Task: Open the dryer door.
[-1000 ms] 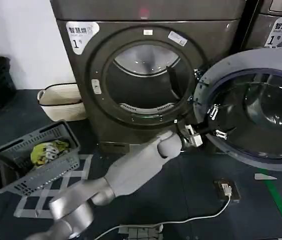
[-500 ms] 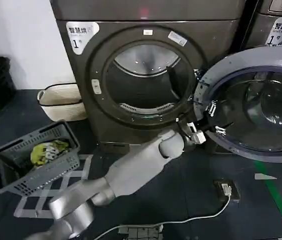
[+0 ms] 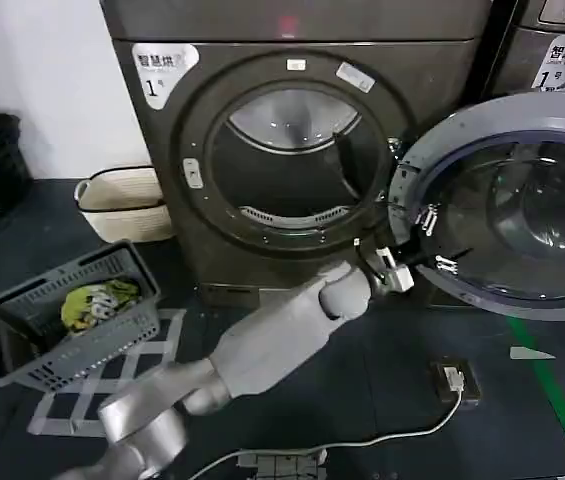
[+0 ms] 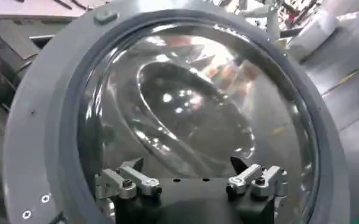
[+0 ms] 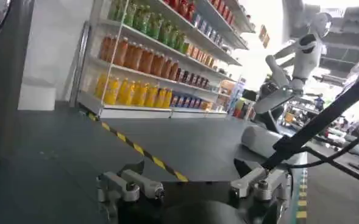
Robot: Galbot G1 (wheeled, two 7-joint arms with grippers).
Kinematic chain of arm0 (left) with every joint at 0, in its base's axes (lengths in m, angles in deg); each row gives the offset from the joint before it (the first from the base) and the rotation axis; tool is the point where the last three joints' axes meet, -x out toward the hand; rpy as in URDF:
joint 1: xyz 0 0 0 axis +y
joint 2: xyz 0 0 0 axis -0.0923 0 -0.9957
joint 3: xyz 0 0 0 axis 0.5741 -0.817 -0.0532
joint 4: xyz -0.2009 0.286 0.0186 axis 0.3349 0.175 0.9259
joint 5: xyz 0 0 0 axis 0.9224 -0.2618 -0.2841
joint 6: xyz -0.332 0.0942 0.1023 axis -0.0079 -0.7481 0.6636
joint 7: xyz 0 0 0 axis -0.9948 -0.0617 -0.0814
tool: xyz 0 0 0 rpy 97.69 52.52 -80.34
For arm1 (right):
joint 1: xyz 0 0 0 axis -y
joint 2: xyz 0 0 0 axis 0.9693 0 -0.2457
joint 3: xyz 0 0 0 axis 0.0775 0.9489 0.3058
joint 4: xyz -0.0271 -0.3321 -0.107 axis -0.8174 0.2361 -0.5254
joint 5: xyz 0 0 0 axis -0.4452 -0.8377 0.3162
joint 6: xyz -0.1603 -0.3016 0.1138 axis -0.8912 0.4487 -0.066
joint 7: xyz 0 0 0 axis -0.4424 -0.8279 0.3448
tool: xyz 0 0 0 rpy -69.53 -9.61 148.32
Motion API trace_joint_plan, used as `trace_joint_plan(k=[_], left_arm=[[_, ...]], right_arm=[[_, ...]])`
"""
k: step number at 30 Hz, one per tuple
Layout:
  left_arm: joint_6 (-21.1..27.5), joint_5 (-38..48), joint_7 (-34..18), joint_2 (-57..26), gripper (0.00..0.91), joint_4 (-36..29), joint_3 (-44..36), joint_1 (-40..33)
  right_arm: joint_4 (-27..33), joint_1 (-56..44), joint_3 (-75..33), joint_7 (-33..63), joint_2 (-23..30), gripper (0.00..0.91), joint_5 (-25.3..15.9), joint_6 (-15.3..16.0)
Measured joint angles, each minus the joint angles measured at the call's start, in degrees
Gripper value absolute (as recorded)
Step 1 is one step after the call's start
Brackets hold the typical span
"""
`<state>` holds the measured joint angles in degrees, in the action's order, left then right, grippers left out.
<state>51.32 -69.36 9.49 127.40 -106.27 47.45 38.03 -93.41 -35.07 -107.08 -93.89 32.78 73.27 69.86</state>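
My left gripper (image 3: 432, 240) sits at three o'clock, right at the inner face of the dryer door (image 3: 507, 205), which hangs swung out at three o'clock of the dryer (image 3: 292, 150). A laundry basket (image 3: 72, 315) lies at nine o'clock, on the floor.

Looks like a laundromat mock-up inside a shop: numbered dryer (image 3: 292, 160), laundry basket (image 3: 72, 320), stocked drink shelves (image 5: 161, 55).

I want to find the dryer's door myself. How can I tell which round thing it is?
Find the big dark dryer with the white "1" label. Its round hole is uncovered, and the dryer door hangs swung open beside it, toward the robot's right. It shows a grey plastic ring around bulging glass, with the left gripper open in front of it.
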Motion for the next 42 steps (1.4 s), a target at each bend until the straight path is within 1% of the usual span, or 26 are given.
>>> trace_joint_plan(k=[8,13,18,23,25,31,37,42], left_arm=[[-0.43,0.05,0.40,0.00,0.907,-0.94,-0.12,0.41],[0.76,1.71,1.32,0.00,0.907,-3.96,-1.28,1.51],[1.41,3.80,2.03,0.00,0.907,-11.17,-2.35,3.42],[1.53,5.24,2.11,-0.55,0.907,-21.13,-2.18,6.56],[1.51,5.43,2.11,-3.70,0.907,-24.79,-2.20,7.60],[1.02,5.64,1.99,-18.74,0.907,-34.13,-0.94,12.06],[-0.62,5.71,1.99,-29.48,0.907,-40.18,1.64,18.17],[-0.62,7.66,1.77,-37.02,0.907,-43.29,6.46,24.25]], right_arm=[[-0.10,-0.09,0.02,-0.03,-0.04,0.907,0.02,0.06],[-0.91,-0.52,0.03,-0.03,0.05,0.907,0.12,0.10],[-1.32,-1.02,0.04,-0.02,-0.03,0.907,0.18,0.21],[-1.53,-1.30,0.04,-0.03,-0.30,0.907,0.21,0.21],[-1.59,-1.31,0.02,-0.01,-0.23,0.907,0.21,0.22],[-2.52,-1.35,0.03,-0.11,0.23,0.907,0.21,0.21],[-4.01,-1.79,0.01,-0.14,0.77,0.907,0.35,0.25],[-4.88,-2.00,-0.04,0.16,0.77,0.907,1.42,0.65]])
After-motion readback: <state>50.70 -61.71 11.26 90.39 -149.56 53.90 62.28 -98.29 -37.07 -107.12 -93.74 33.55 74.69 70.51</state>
